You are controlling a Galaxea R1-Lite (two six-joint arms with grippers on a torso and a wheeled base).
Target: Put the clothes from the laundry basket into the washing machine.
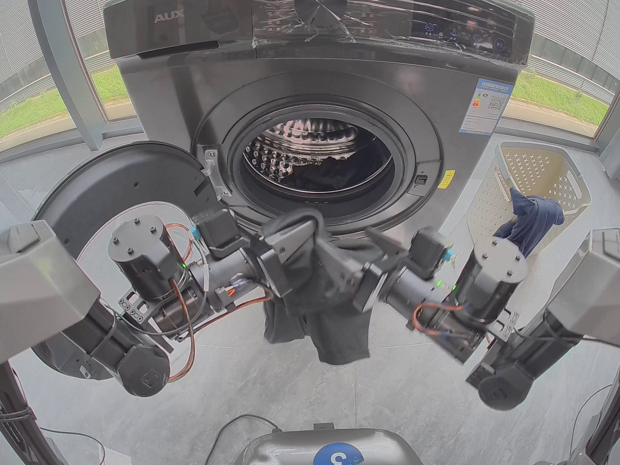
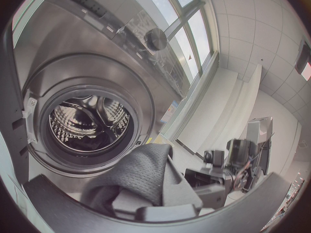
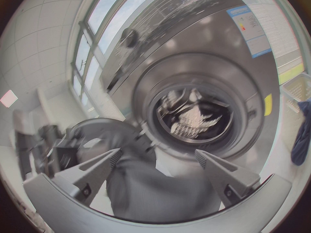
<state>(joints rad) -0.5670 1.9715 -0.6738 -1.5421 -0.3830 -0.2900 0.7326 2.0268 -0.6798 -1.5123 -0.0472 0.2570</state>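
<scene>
Two pincers meet in front of the washer (image 1: 310, 85). In the head view, the left pincer (image 1: 298, 237) pinches the grey cloth (image 1: 326, 321). The cloth loops over that pincer and hangs down below both of them. The right pincer (image 1: 352, 256) is just beside the left one, up against the same cloth. Past the pincers is the open drum (image 1: 303, 143), with dark clothes (image 1: 336, 174) inside. The door (image 1: 116, 182) is swung open on the left pincer's side. The basket (image 1: 568, 182) stands out past the right arm, with a blue cloth (image 1: 533, 217) hung over its rim. The floor (image 1: 413, 389) below the pincers is grey tile. Windows (image 1: 39, 104) with grass outside sit behind the washer.

In the left wrist view, the grey cloth (image 2: 142, 172) is bunched over the left pincer (image 2: 175, 201), between it and the drum (image 2: 89, 123). The right pincer (image 2: 207, 178) is near, to one side.

In the right wrist view, the right pincer (image 3: 157, 156) has its fingers (image 3: 107, 165) spread wide. The grey cloth (image 3: 155, 191) lies between them, not squeezed. The drum (image 3: 194, 120) is straight ahead, and the basket (image 3: 296, 88) and blue cloth (image 3: 301, 139) are off to the side. Here you can also see white ceiling tiles.
</scene>
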